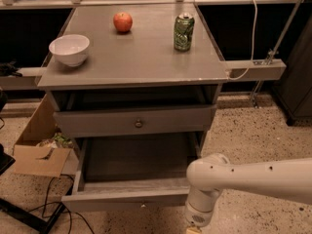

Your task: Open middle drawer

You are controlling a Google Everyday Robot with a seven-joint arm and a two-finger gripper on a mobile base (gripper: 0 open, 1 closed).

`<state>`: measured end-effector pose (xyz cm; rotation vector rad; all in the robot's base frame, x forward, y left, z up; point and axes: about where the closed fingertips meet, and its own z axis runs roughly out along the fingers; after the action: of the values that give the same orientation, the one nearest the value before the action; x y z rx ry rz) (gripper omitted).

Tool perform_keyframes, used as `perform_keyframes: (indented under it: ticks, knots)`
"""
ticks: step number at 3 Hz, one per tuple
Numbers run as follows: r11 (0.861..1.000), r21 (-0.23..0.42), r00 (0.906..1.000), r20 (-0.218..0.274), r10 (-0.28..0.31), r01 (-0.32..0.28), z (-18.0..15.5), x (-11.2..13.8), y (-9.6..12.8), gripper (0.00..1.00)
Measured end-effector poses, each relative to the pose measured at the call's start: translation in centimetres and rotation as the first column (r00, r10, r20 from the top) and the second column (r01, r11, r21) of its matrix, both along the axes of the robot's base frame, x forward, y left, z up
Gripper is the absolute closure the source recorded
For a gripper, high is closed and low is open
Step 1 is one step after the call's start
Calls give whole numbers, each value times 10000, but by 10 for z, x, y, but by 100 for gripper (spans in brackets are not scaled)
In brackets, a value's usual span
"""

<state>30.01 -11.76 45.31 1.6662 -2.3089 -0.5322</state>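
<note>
- The middle drawer [112, 199] was in the grey cabinet, under the upper drawer [97, 123]. It stuck far out, so its dark inside showed.
- Its little round knob [142, 205] sat in the middle of its front. It was tiny and hard to see.
- The gripper [194, 228] was at the very bottom of the view, just beside the right end of the drawer's front. It was not on the knob. Most of it was cut off, so I cannot tell if it was wide or narrow.
- The white arm [253, 177] came in low from the right.
- The drawer looked like wood, so I think it was stiff and a bit heavy. It looked empty. It should slide straight out and not bend or break.
- The knob was the best place to hold. It looked smooth, so a loose grip could slip off. A snug hold and a straight pull would work best.
- I think the opening was about done.
- On the counter [141, 67] sat a white bowl [69, 49], an apple [123, 21] and a green can [184, 31], all apart. A hard tug might shake them.
</note>
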Motion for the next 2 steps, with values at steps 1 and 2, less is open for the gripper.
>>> perform_keyframes:
  ticks: [1, 2]
  knots:
    - [9951, 233, 9927, 746, 945, -964, 20, 40, 17, 0]
    - [9851, 224, 9769, 1351, 1657, -1702, 24, 74, 24, 0]
